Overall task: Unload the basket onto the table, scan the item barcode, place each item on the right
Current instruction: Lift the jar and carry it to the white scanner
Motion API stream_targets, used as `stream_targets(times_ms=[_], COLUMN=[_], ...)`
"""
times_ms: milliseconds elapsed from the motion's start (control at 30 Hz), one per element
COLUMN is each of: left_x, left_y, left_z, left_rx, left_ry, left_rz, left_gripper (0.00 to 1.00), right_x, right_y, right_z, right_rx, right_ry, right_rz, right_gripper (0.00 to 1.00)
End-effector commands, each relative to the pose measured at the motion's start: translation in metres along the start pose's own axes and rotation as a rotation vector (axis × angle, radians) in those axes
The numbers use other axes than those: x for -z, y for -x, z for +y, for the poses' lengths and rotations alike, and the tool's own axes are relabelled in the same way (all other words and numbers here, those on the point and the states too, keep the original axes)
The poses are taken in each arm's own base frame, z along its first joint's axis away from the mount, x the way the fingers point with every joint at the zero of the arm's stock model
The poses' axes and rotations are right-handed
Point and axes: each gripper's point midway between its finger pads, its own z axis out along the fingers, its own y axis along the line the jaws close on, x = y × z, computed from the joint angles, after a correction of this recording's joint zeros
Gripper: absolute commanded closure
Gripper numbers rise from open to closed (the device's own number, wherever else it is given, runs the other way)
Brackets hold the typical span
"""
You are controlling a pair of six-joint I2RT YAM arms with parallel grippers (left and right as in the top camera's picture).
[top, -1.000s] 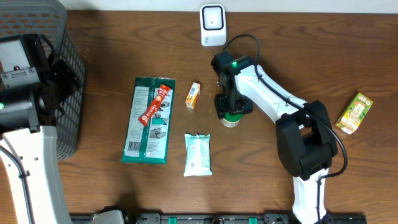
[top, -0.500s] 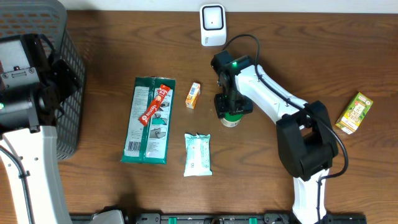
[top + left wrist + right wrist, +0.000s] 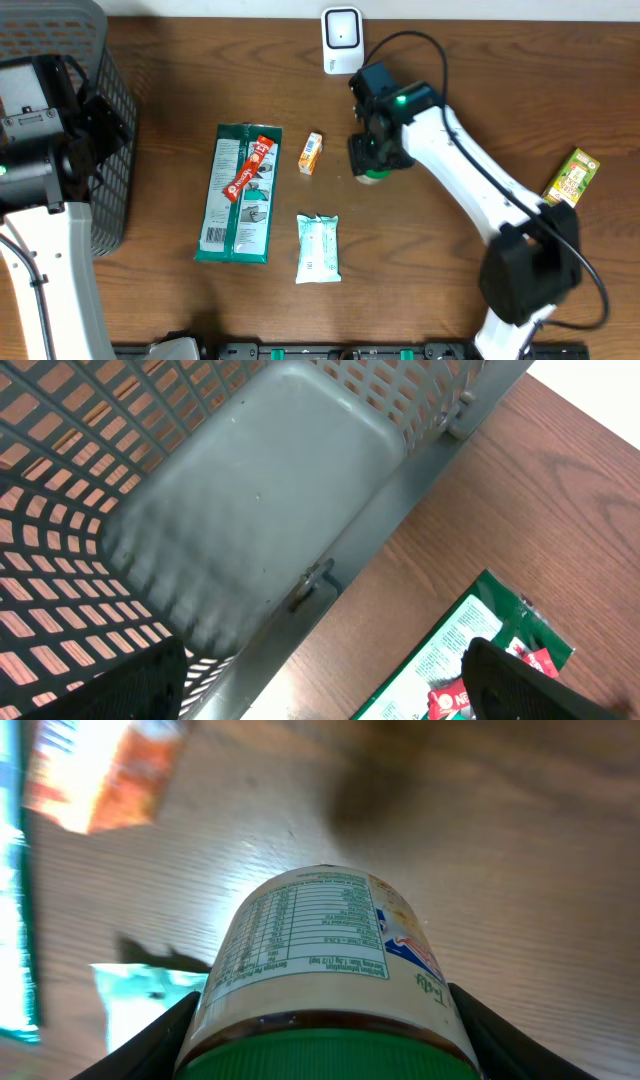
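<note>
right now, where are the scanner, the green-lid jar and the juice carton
white scanner (image 3: 342, 36), overhead view, on its front face
jar (image 3: 312, 935), right wrist view, on its nutrition label
juice carton (image 3: 570, 182), overhead view, on the middle of its upper side

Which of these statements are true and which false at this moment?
1. The right fingers grip a green-lidded jar. True.
2. A red stick lies on the green packet. True.
3. The left fingers hold the green packet. False: they stand open by the basket, holding nothing.
4. The juice carton sits in the basket. False: it lies on the table, far right.
5. The jar touches the scanner. False: they are apart.
</note>
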Motion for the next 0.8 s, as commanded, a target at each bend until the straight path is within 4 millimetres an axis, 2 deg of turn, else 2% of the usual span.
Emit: stream_targets(times_ms=[0, 100, 200, 400, 533, 633, 767], left_x=[0.0, 0.0, 0.0, 0.0, 0.0, 0.0, 0.0], left_y=[0.003, 0.003, 0.003, 0.003, 0.003, 0.003, 0.003], left_z=[0.003, 0.003, 0.003, 0.003, 0.003, 0.003, 0.003], left_rx=[-0.005, -0.005, -0.005, -0.005, -0.005, -0.005, -0.005], left_ry=[0.013, 0.013, 0.013, 0.013, 0.013, 0.013, 0.013], left_rz=[-0.008, -0.007, -0.008, -0.008, -0.007, -0.007, -0.007], left_gripper=[0.12, 0.12, 0.12, 0.12, 0.12, 0.12, 0.12], right_x=[0.044, 0.068, 0.094, 0.144, 0.166, 0.179, 0.187], right_y=[0.011, 0.019, 0.029, 0.058, 0.084, 0.104, 0.129], right_z=[0.008, 0.012, 0.012, 0.018, 0.018, 0.011, 0.011], right_rx=[0.026, 0.029, 0.028, 0.048, 0.029, -0.006, -0.036], right_ry=[0.034, 0.061, 0.074, 0.108, 0.103, 0.055, 0.039], right_rz=[-0.142, -0.224, -0.329, -0.558, -0.701, -0.807, -0.91], right_gripper=[0.87, 0.89, 0.98, 0.99, 0.99, 0.99, 0.99])
